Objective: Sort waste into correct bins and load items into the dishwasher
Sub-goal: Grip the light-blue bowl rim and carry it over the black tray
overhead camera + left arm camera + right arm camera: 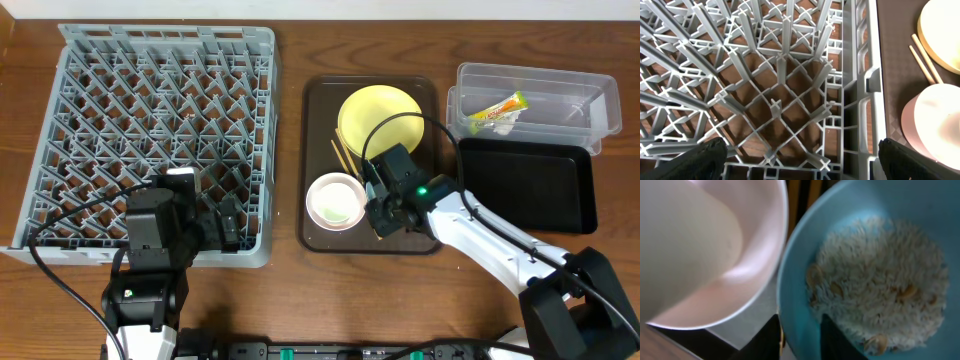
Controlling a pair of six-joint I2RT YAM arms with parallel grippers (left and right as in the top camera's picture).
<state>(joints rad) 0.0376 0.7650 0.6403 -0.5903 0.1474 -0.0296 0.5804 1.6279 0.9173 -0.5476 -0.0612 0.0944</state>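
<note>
In the right wrist view a light blue bowl [870,205] holds whitish rice scraps [880,275]. My right gripper [802,340] clamps its near rim, one finger outside and one inside on the rice. Beside it stands the pinkish-white bowl [760,255] with the white cup [685,245] inside. Overhead, the right gripper [385,205] hides the blue bowl. The yellow plate [380,115] and chopsticks [345,155] lie on the brown tray. The yellow-green wrapper [497,110] lies in the clear tub [590,100]. My left gripper [800,160] hangs wide open over the grey dish rack [160,130], at its near right corner.
The dark brown serving tray [315,150] sits between the rack and the bins. The shallow black tray [525,185] lies right of it, in front of the clear tub. Cables trail from both arms along the table's front edge.
</note>
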